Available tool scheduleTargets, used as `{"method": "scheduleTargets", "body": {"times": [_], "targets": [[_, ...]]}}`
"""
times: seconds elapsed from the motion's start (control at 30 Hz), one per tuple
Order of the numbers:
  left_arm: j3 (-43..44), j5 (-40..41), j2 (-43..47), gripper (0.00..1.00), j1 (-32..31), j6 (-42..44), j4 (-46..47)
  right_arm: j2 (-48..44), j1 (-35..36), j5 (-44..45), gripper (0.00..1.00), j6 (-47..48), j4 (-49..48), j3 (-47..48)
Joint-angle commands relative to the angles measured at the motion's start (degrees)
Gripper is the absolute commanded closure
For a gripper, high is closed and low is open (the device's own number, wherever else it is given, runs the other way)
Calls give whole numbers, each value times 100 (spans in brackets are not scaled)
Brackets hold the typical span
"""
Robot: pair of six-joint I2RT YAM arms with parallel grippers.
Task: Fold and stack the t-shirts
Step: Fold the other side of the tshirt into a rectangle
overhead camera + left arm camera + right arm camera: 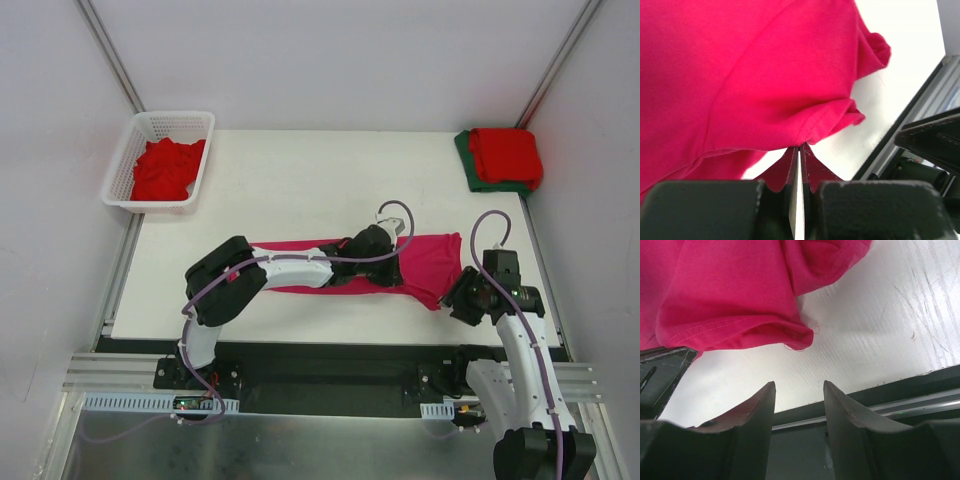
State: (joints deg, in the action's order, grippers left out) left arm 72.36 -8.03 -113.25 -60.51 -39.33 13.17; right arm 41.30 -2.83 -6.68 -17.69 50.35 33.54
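Folding pink shirt: my left pincer clamps its hem, right pincer open, empty, probably must grip the near corner next.

The spread shirt lies along my edge of the worktop. Behind it on the left I see a basket holding loose shirts; behind it on the right, a stack of folded shirts. My right hand sits beside its right end.
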Motion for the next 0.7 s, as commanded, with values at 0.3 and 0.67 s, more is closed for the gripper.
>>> {"method": "scheduleTargets", "body": {"times": [0.3, 0.67], "targets": [[-547, 74, 365, 100, 531, -39, 177, 150, -42, -97, 53, 47, -113, 74], [-415, -23, 190, 100, 576, -83, 204, 221, -7, -299, 53, -6, -297, -75]]}}
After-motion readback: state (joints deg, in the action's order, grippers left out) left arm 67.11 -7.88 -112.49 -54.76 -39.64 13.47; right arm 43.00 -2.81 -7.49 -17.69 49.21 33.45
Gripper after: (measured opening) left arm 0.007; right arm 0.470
